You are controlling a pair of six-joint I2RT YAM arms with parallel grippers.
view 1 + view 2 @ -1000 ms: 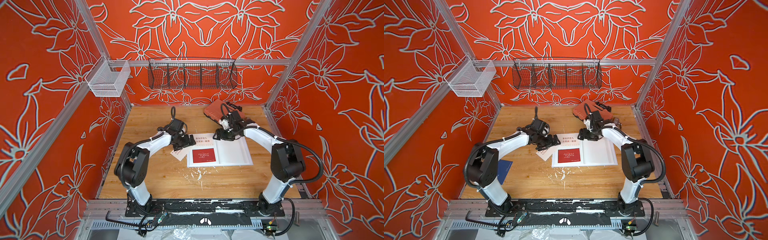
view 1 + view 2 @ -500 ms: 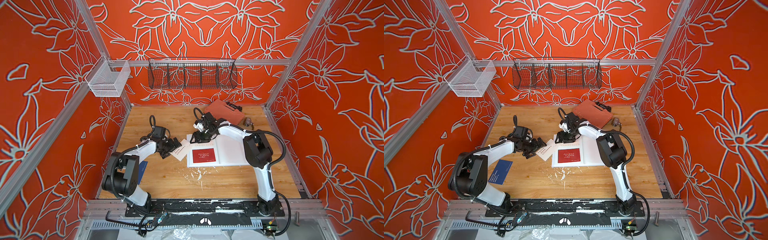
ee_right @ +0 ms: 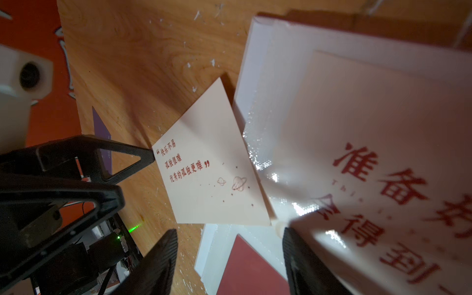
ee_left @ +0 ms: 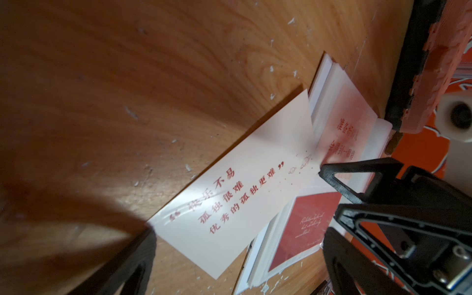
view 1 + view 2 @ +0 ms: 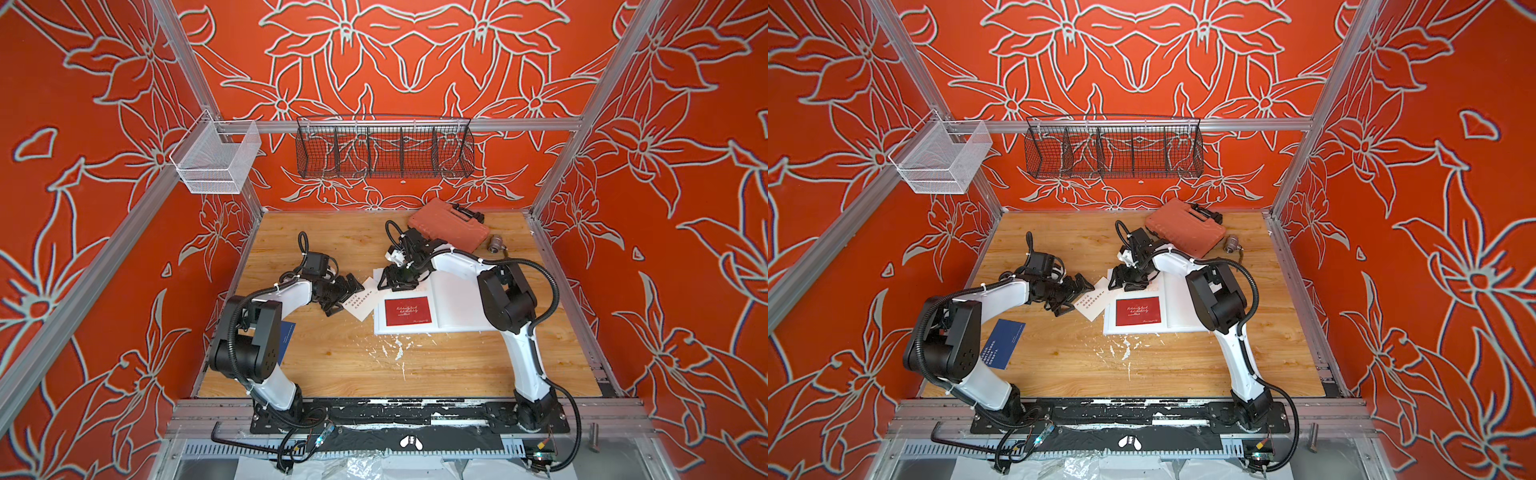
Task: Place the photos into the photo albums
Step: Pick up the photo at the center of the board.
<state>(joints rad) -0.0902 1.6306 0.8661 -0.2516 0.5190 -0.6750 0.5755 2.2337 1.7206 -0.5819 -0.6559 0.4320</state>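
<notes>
The photo album (image 5: 457, 307) lies open mid-table. A dark red photo (image 5: 407, 311) sits on its left page. Above it, a white photo with Chinese text (image 3: 383, 178) lies under a shiny sleeve. My right gripper (image 5: 392, 284) hovers open over that corner, and in its wrist view one of its fingers (image 3: 306, 268) is by the sleeve's edge. A second white photo (image 5: 360, 303) lies loose on the wood, its corner over the album's left edge. My left gripper (image 5: 347, 296) stands open at that photo's left end. A navy photo (image 5: 1003, 343) lies by the left arm's base.
An orange ribbed case (image 5: 449, 226) and a small metal fitting (image 5: 494, 243) lie at the back right. A black wire basket (image 5: 384, 151) and a white mesh basket (image 5: 216, 162) hang on the walls. White flakes (image 5: 395, 345) dot the wood in front of the album.
My right gripper has swung left across the album to its upper left corner, its jaws narrowing a little. My left gripper has drawn back to the left, off the loose white photo.
</notes>
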